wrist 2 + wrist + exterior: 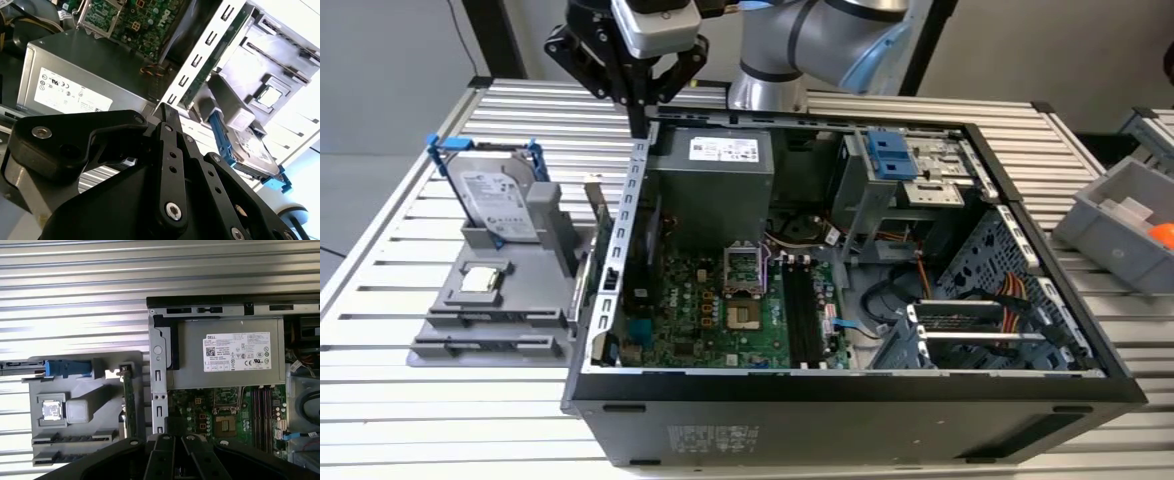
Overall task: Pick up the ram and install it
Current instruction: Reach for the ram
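Exterior view: gripper [638, 118] hangs over the back corner of the open case [854, 385], above its perforated side wall. Black linkage fingers drawn together to a point, nothing between them. The second wrist view shows the same closed tip [167, 114] from behind, bare.

Ram [599, 225] stands on edge in the gray holder [467, 310], just beside the case wall on the exterior view's left, well below the gripper and apart from it. There it reads as a thin upright sliver. First wrist view gives it edge-on from above: a narrow green strip [130, 405] between holder [80, 445] and wall. Second wrist view catches its long green edge [212, 62] through the wall's slots.

The holder is matte gray, blocky and stepped. It also carries the drive [494, 195], silver in a blue frame, upright, and a small square silver chip [480, 278] lying flat.

Inside the case: a gray power supply [225, 350] with a white label, a green board [707, 310], and long dark slots [260, 410] seen straight down in the first wrist view.

The table [454, 420] is ribbed, shiny metal slats.
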Motion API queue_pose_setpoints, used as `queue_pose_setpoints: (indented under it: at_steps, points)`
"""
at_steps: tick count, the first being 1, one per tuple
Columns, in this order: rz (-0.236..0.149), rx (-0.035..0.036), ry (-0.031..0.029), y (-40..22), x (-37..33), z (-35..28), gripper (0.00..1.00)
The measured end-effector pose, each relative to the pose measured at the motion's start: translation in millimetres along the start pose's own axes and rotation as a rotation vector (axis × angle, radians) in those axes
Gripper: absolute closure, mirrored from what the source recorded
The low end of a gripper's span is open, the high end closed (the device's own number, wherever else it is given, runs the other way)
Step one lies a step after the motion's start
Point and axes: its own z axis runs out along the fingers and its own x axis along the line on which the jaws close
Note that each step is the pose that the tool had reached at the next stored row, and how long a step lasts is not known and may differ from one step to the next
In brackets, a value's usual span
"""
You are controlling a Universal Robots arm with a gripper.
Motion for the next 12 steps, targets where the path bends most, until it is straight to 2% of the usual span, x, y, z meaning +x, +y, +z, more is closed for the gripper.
queue_pose_setpoints:
  at_steps: [12]
  points:
    - [0.0, 0.0, 0.0, -0.5, 6.7, -0.1, 1.0]
